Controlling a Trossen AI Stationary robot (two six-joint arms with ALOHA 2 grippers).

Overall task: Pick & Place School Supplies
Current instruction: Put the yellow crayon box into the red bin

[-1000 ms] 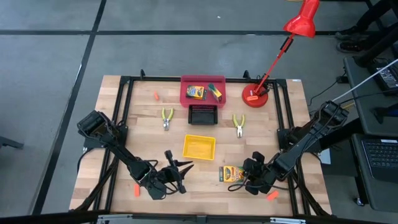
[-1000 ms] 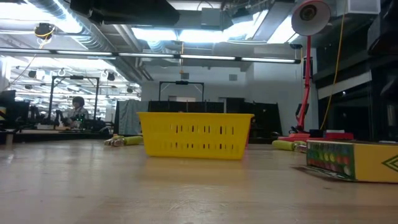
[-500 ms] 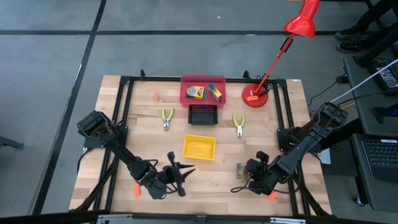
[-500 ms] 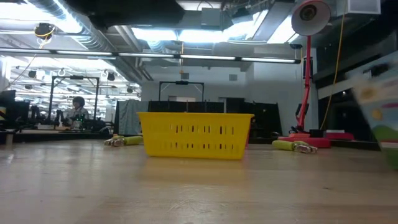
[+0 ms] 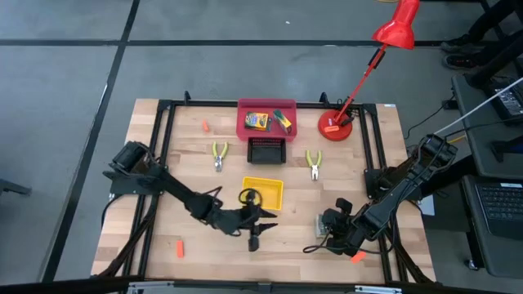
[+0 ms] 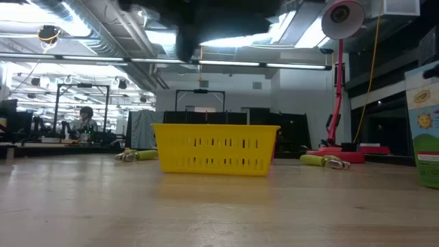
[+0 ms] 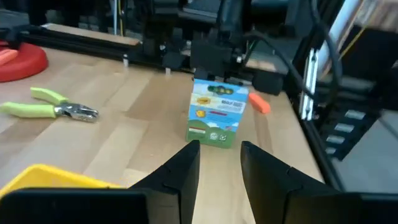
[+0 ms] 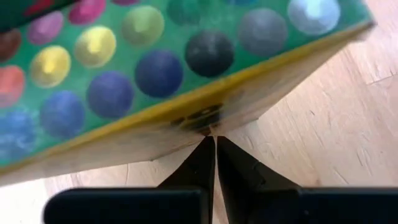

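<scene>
One yellow-and-green crayon box [image 5: 319, 224] stands on its end near the table's near right corner; it also shows in the left wrist view [image 7: 214, 117] and at the low view's right edge [image 6: 425, 123]. My right gripper [image 8: 215, 146] is shut, just right of the box [image 5: 327, 231]. My left gripper [image 7: 221, 158] is open and hovers near the yellow tray's near edge [image 5: 261, 233], pointing at the box from its left. A second crayon box [image 5: 257, 121] lies in the red tray. Two yellow-handled pliers [image 5: 219, 153] [image 5: 314, 162] lie flat on the table. My right gripper has its shut fingertips [image 8: 208, 146] against the lower edge of the crayon box's dotted green face [image 8: 205, 121], close to the table. It comes steeply down from the table's right side. The box stands upright with its short end on the table.
A red tray [image 5: 245, 131], a black tray [image 5: 265, 150] and a yellow tray [image 5: 261, 192] sit along the table's middle. A red desk lamp's base [image 5: 337, 126] is at the far right. Orange pieces lie at the far left [image 5: 204, 125], near left [image 5: 177, 247] and near right [image 5: 357, 256].
The crayon box lay flat one second ago; it has tipped up onto its end beside my right gripper, which has barely moved. My left arm has swung from the near left toward the table's right and now sits near the yellow tray.
</scene>
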